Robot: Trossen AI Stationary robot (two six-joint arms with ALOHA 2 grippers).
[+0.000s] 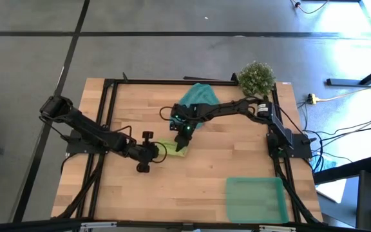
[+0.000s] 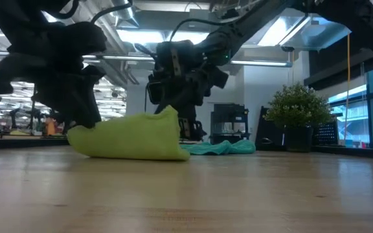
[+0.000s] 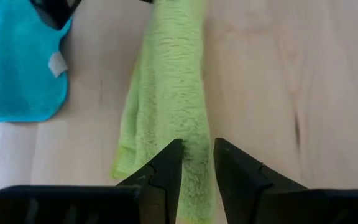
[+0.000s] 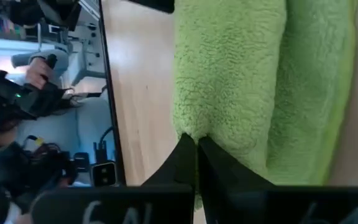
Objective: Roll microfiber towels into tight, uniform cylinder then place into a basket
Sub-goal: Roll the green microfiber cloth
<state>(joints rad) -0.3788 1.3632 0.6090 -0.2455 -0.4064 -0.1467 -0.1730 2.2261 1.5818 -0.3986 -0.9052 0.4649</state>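
The translucent green basket [image 1: 255, 198] sits at the worktop's [image 1: 205, 174] near right corner. Mid-worktop, the folded lime green towel [image 1: 174, 147] lies between both arms: the left tool [image 3: 196, 163] is nearly closed around one end, while the right tool [image 4: 196, 144] pinches the other end with closed fingers. Beyond lies the teal towel [image 1: 198, 96], then a bushy plant [image 1: 256, 77]

Overhead, table-level and both close wrist views apparently share the lime towel [image 1: 178, 147].
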